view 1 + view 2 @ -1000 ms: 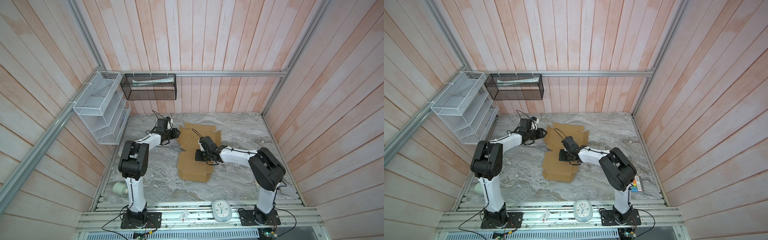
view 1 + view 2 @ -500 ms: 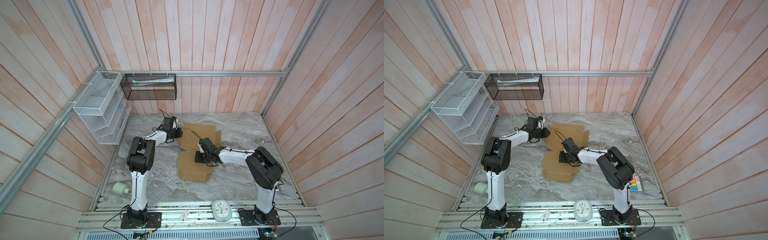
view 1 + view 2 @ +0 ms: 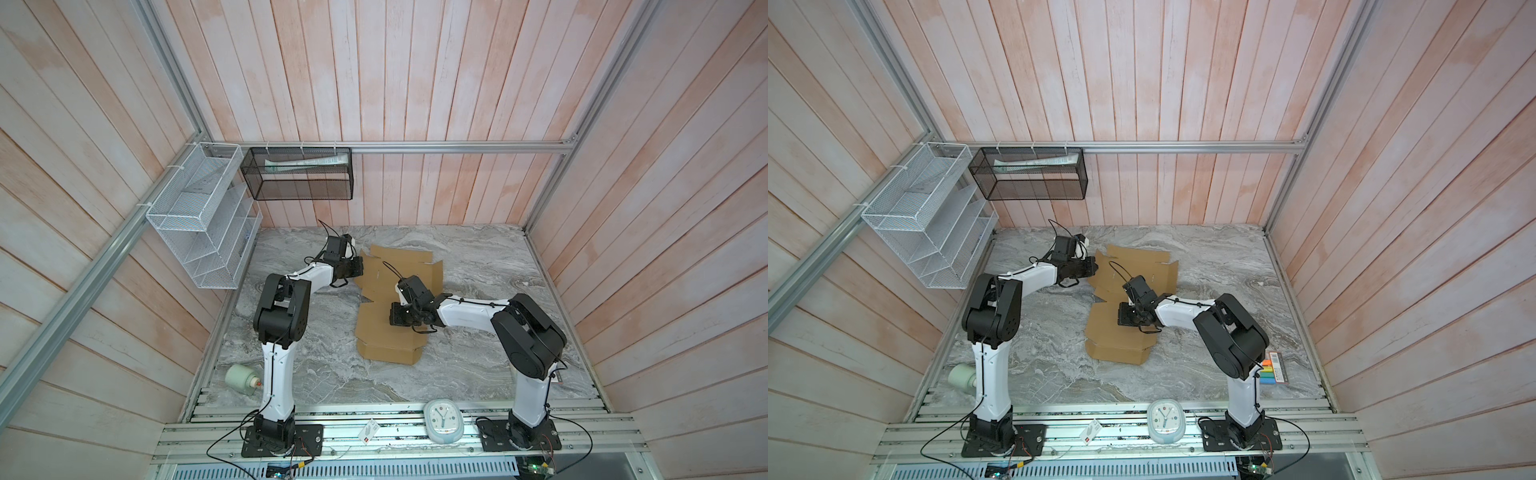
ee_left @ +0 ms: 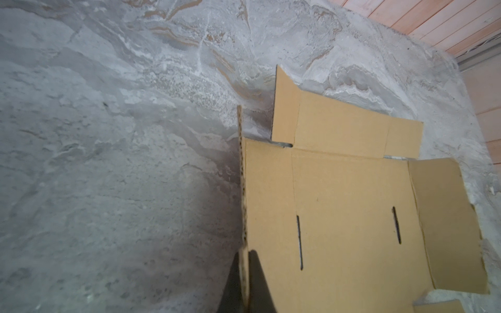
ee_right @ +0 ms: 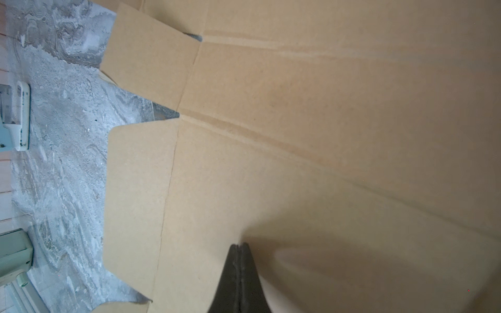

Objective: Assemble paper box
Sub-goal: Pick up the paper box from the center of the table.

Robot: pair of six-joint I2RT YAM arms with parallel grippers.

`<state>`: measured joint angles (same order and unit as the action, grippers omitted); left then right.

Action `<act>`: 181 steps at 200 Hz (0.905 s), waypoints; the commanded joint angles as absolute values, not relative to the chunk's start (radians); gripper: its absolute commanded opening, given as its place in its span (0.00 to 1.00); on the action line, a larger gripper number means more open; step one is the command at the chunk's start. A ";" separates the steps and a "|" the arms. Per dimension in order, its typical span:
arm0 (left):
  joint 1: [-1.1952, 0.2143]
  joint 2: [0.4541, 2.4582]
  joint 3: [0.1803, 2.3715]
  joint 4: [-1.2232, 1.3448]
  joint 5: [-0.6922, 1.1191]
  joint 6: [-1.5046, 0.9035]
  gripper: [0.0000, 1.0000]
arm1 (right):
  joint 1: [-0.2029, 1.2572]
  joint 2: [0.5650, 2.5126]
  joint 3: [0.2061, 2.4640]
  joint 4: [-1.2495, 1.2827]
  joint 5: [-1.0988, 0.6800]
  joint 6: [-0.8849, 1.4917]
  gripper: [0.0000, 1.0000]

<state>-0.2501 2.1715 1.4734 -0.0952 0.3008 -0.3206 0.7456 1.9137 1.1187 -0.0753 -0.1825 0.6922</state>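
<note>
We saw the grey marble table (image 3: 478,257) fill the floor of the wooden cell. Near its middle lay the paper box (image 3: 384,336), shown in both top views (image 3: 1115,336) as a brown cardboard sheet, mostly flat. Its far flaps were spread toward the back wall and its near end was folded up into a low wall.

On the left wall hung a white wire rack (image 3: 199,220), and beside it, on the back wall, a black mesh basket (image 3: 299,174).

The left gripper (image 3: 358,266) reached the sheet's far left edge. In the left wrist view its fingers (image 4: 257,273) pinched a side flap that stood on edge between them, beside the panel with two slots. The right gripper (image 3: 395,318) sat over the sheet's middle panel. In the right wrist view (image 5: 238,250) its jaws were pressed together with nothing between them, tip down at the cardboard. We could not tell whether it touched.

A pale clock (image 3: 442,419) lay on the front rail.
</note>
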 commanded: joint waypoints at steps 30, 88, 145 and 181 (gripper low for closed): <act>-0.232 2.000 1.229 0.135 0.278 -0.409 0.00 | 0.755 1.847 1.126 -0.079 -0.192 0.723 0.04; -0.229 1.817 1.006 0.341 0.225 -0.446 0.00 | 0.772 1.828 1.197 -0.109 -0.198 0.760 0.15; -0.229 1.666 0.801 0.547 0.170 -0.447 0.00 | 0.770 1.829 1.277 -0.113 -0.174 0.831 0.27; -0.238 1.621 0.701 0.672 0.165 -0.451 0.00 | 0.761 1.831 1.341 -0.112 -0.145 0.881 0.35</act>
<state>-0.2302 1.6592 0.7578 0.5316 0.1883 -0.4431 0.7650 1.8492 1.2804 -0.1055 -0.1761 0.8310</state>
